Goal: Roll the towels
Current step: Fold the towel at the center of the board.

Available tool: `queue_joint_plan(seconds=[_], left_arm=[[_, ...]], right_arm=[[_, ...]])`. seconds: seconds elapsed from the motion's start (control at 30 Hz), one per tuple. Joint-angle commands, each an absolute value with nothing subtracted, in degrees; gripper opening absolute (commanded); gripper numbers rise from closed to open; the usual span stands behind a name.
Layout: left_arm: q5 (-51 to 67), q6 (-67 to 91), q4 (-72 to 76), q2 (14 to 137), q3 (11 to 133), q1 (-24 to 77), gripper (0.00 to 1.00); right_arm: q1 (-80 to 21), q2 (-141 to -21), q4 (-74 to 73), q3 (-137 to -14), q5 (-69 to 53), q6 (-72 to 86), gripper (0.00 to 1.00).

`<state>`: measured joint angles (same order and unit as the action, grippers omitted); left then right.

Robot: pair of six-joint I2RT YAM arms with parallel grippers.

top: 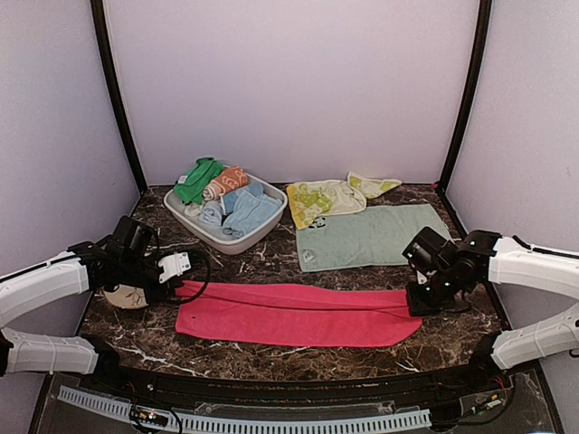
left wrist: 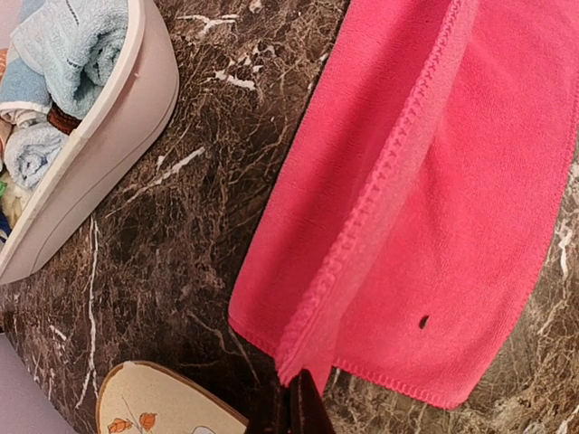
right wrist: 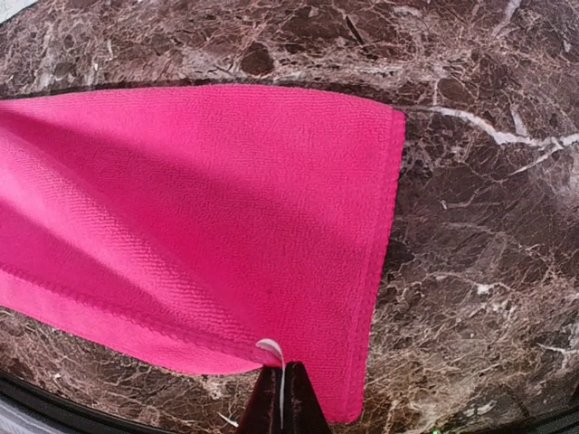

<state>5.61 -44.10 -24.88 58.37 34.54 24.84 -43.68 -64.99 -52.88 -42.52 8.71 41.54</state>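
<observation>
Dark marble-patterned bench [top: 262, 267] is spanned near its front edge by a long hot-pink cloth towel [top: 294, 315], laid flat with one long edge folded over. Its left corner is pinched by the closed left fingers [left wrist: 300, 407], and its right end by the closed right fingers [right wrist: 288, 393]. A pale mint towel [top: 371, 237] lies just behind.

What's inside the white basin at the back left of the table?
A green towel, a rolled orange towel and several pale blue towels, piled higher than the rim of the basin. Its floor and anything beneath the pile are covered.
</observation>
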Motion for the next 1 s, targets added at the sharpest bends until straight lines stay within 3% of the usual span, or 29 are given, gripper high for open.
queue_joint_plan(seconds=[0.0, 0.9, 0.97], left_arm=[[6.30, -42.11, -30.12, 56.13, 32.89, 26.11, 0.00], [11.35, -41.53, -35.44, 52.95, 29.22, 28.04, 0.00], [13.13, -41.59, -36.56, 52.99, 29.22, 28.52, 0.04]], right_arm=[[-45.15, -63.70, -54.15, -42.70, 8.99, 43.66, 0.00], [-52.12, -62.63, -59.24, -39.49, 9.86, 48.26, 0.00], [-52.65, -63.25, -59.85, -39.47, 10.37, 48.57, 0.00]])
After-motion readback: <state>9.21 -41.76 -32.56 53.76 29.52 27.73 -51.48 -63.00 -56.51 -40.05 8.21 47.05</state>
